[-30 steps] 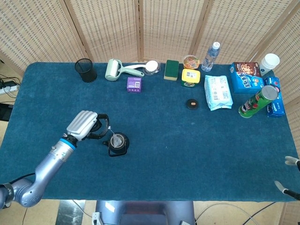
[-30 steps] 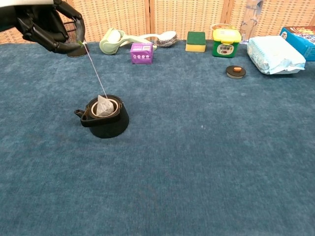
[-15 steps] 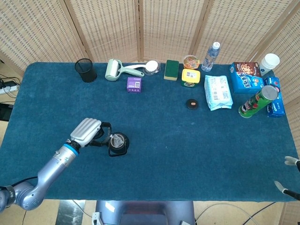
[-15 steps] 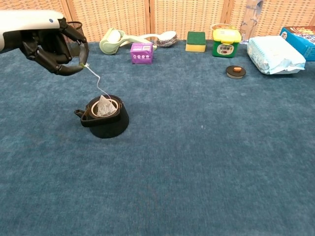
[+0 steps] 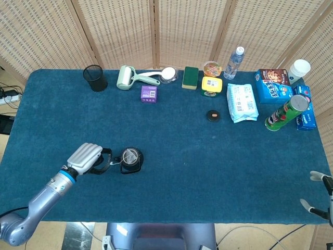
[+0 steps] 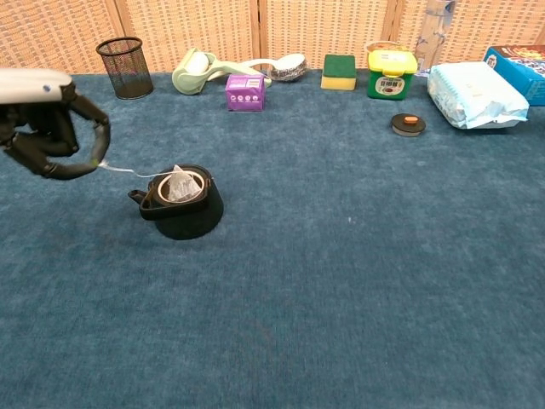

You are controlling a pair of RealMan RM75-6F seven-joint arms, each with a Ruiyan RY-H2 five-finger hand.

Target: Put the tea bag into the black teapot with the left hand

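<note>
The black teapot [image 6: 180, 208] [image 5: 130, 161] stands open on the blue cloth, left of the middle. The tea bag [image 6: 177, 183] lies inside its mouth, peak just above the rim. Its thin string runs leftward, almost level, to my left hand [image 6: 51, 141] [image 5: 89, 159]. That hand hovers low, left of the pot, and pinches the string's end between thumb and a finger, other fingers curled. Only the fingertips of my right hand [image 5: 318, 191] show at the head view's lower right edge, spread and holding nothing.
A row of things lines the far edge: black mesh cup [image 6: 125, 67], lint roller [image 6: 194, 70], purple box [image 6: 245, 92], green sponge [image 6: 339, 72], yellow-lidded jar [image 6: 392, 72], wipes pack [image 6: 475, 94]. The small round teapot lid [image 6: 409, 124] lies right of centre. Boxes and a green can [image 5: 286, 112] stand at right.
My left hand has dropped and drawn back to the left, still pinching the string. The string went from steep and taut to nearly level. The tea bag has settled in the pot.
</note>
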